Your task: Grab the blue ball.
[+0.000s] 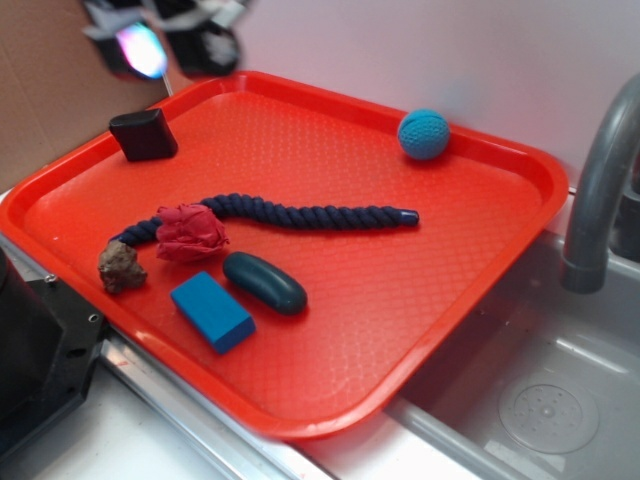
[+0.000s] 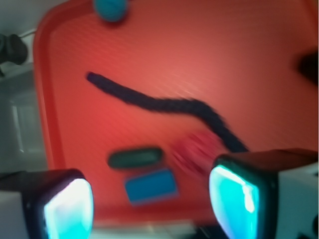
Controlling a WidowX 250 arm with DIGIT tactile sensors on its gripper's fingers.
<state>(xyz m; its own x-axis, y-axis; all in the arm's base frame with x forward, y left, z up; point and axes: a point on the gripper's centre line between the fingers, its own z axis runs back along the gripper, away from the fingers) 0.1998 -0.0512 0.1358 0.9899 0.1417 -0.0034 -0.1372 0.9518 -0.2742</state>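
Note:
The blue ball (image 1: 423, 134), small, teal and knitted, rests near the far right corner of the red tray (image 1: 480, 250). In the wrist view the blue ball (image 2: 111, 8) shows at the top edge, partly cut off. My gripper (image 1: 170, 45) hangs blurred above the tray's far left corner, well away from the ball. In the wrist view the gripper (image 2: 149, 206) stands open, its glowing cyan pads (image 2: 230, 199) wide apart with nothing between them.
On the tray lie a dark blue rope (image 1: 300, 212), a red fabric wad (image 1: 190, 233), a dark teal capsule (image 1: 265, 282), a flat blue block (image 1: 212, 312), a brown lump (image 1: 121, 267) and a black block (image 1: 144, 135). A sink (image 1: 540, 400) with a grey faucet (image 1: 600, 180) lies right of the tray.

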